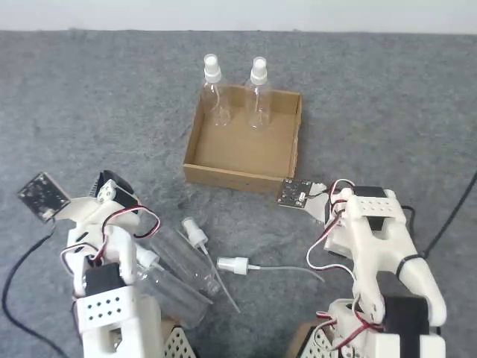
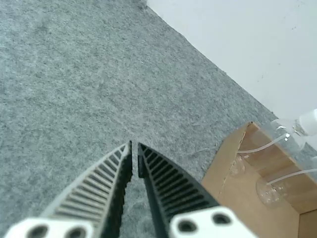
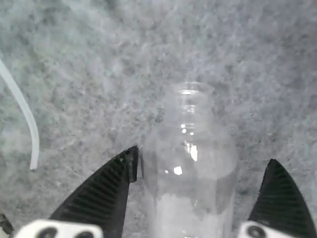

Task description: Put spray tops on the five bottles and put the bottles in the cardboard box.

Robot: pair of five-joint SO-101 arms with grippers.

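- Right wrist view: the right gripper (image 3: 203, 156) is spread wide, and an uncapped bottle (image 3: 188, 178) lies on the carpet between its fingers, its open neck pointing away from the hand.
- One finger sits just beside the bottle's wall, while the other is well apart from it.
- The left gripper (image 2: 134, 145) is pressed almost together and holds nothing. The cardboard box (image 2: 233, 158) lies ahead of it, off to one side.
- 2 capped bottles (image 1: 214, 93) stand in the box, and a loose spray top (image 1: 233, 264) lies apart from both hands.
- Risk: closing off-centre could push the round bottle sideways, so that it rolls or slips out.
- Risk: a grip too near the neck would leave no room to seat the top.
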